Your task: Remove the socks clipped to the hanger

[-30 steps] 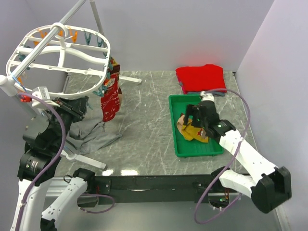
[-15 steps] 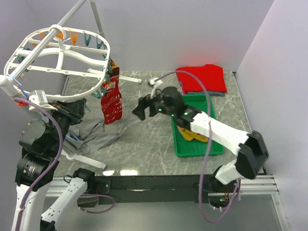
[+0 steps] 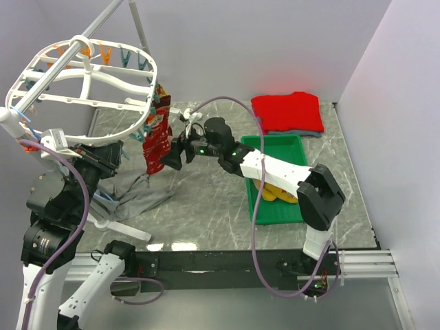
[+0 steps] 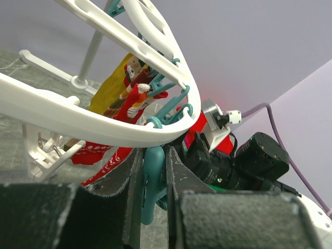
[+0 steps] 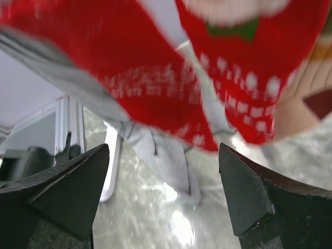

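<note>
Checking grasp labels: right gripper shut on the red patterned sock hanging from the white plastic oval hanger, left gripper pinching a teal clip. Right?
No: the right gripper is open, gripping nothing; the right wrist view shows its jaws wide apart before the red patterned sock. The left gripper does pinch a teal clip on the white plastic oval hanger.

The left arm (image 3: 51, 206) stands folded and raised at the near left, its wrist tipped upward. The left gripper (image 4: 154, 199) has its jaws drawn narrow, pinched on a teal clip (image 4: 153, 176). The right arm (image 3: 275, 168) is stretched far across toward the left side, forearm nearly level, elbow bent above its base. The right gripper (image 5: 162, 197) faces forward, its dark fingers (image 5: 62, 192) spread wide apart.
</note>
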You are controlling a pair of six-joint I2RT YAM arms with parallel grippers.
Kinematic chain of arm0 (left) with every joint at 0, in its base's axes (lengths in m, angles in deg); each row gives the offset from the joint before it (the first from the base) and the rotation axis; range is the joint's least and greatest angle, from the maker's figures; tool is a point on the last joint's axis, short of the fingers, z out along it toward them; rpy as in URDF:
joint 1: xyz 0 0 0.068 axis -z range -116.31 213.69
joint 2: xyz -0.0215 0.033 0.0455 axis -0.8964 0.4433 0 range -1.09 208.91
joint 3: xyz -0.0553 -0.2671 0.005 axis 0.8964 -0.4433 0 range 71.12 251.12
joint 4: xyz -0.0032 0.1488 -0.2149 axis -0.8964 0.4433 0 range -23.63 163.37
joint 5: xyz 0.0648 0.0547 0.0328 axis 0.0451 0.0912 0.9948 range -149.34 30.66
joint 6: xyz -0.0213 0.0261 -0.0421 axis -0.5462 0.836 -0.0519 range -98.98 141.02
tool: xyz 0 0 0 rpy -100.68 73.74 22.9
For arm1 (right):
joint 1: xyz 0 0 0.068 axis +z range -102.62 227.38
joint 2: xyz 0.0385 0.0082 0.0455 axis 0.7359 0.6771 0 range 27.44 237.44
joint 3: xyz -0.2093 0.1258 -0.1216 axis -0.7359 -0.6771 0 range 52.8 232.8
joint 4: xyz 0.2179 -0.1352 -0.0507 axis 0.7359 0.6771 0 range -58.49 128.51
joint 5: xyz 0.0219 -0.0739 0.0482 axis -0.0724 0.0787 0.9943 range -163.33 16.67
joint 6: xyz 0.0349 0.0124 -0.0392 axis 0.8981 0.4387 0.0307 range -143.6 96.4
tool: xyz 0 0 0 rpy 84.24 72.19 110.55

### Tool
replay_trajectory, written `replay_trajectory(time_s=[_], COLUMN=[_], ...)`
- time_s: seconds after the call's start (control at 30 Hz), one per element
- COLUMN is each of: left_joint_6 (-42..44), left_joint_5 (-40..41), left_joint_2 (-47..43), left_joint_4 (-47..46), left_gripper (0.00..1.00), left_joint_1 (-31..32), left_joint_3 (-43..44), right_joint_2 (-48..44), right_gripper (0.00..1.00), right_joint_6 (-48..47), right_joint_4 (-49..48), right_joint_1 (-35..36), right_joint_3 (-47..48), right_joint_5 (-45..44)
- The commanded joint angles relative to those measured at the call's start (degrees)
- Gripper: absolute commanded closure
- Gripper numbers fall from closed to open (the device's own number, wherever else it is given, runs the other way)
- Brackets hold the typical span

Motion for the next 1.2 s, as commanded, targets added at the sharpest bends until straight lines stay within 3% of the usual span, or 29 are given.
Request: replay_trajectory(time_s=[0.0, 0.23, 0.33, 0.43, 0.53, 0.57, 0.63, 0.73, 0.83, 0.93, 1.03, 1.07, 1.17], left_joint_6=[0.7, 0.2, 0.1, 0.2, 0.2, 0.2, 0.2, 0.1, 0.4, 0.7, 1.1, 1.2, 1.7], left_joint_5=[-0.4, -1.6, -2.0, -1.9, -1.8, -1.9, -1.7, -1.7, -1.3, -1.5, -2.2, -2.6, -5.9], left_joint_2=[-0.4, 0.0, 0.0, 0.1, 0.2, 0.2, 0.2, 0.3, 0.4, 0.3, 0.3, 0.2, 0.0], left_joint_4=[-0.4, -0.5, -0.6, -0.3, -0.1, -0.1, -0.1, 0.1, 0.5, 0.3, 0.5, 0.4, 0.6], left_gripper=[0.90, 0.89, 0.88, 0.88, 0.87, 0.87, 0.87, 0.86, 0.81, 0.72, 0.55, 0.42, 0.31], left_joint_1=[0.1, 0.1, 0.1, 0.1, 0.1, 0.1, 0.1, 0.1, 0.1, 0.1, 0.1, 0.1, 0.1], left_joint_3=[2.1, 2.4, 2.4, 2.6, 2.7, 2.7, 2.7, 2.7, 2.6, 2.4, 2.2, 2.2, 2.7], right_joint_2=[3.0, 7.1, 8.2, 9.2, 8.6, 7.9, 7.0, 5.5, 3.4, 1.7, -1.4, -2.1, -4.9], right_gripper=[0.09, 0.01, 0.03, 0.11, 0.25, 0.36, 0.50, 0.81, 1.00, 1.00, 1.00, 1.00, 1.00], right_joint_6=[-1.3, -5.1, -5.2, -3.8, -1.2, 0.5, 1.7, 4.2, 5.3, 5.3, 5.4, 5.3, 4.5], right_joint_4=[-2.2, -3.6, -5.1, -7.2, -12.5, -13.7, -16.6, -19.5, -18.1, -15.9, -14.7, -14.2, -10.8], right_joint_1=[0.1, -0.7, -0.7, -0.7, -0.7, -0.7, -0.7, -0.6, -0.4, -0.1, 0.5, 0.6, 1.4], right_joint_3=[5.5, 8.7, 9.1, 9.6, 7.2, 5.6, 3.5, 1.5, 0.6, -0.2, -2.2, -2.6, -4.2], right_joint_5=[2.9, 7.8, 10.0, 13.2, 14.5, 14.6, 14.8, 15.3, 13.8, 12.9, 10.8, 10.5, 7.5])
